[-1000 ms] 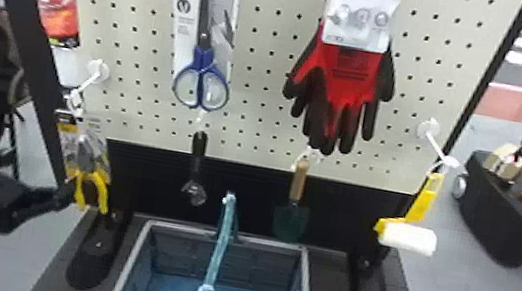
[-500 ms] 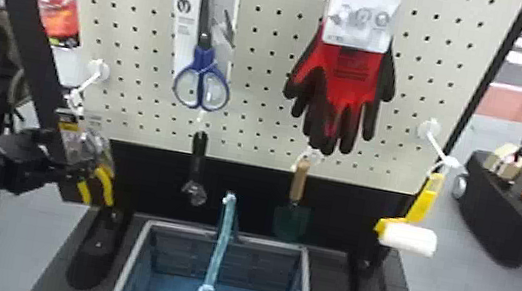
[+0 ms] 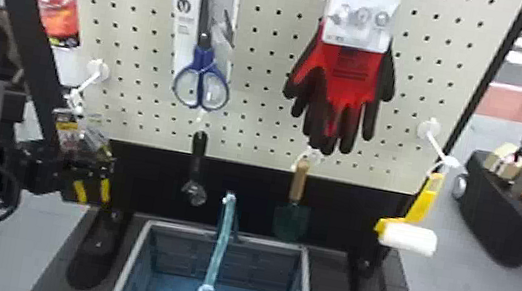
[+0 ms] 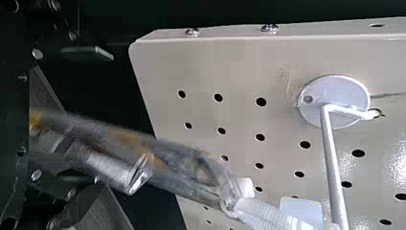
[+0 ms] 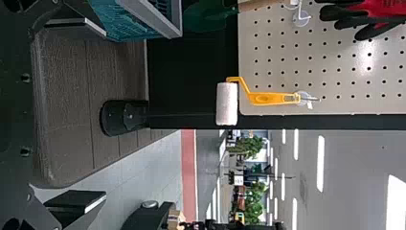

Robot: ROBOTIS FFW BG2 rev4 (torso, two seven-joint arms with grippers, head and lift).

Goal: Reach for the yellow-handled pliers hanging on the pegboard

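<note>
Ceiling lights [image 5: 320, 164] shine brightly in the right wrist view. Both wrist views show white glare on the pegboard [image 5: 367, 55].

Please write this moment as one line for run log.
left gripper: at pliers | pliers: hanging from hook | right gripper: open, empty | reach: seemingly near complete

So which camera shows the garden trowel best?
The head view: it has the whole trowel, from wooden handle to green blade. The right wrist view shows blade and part of the handle, cut off at the edge.
</note>
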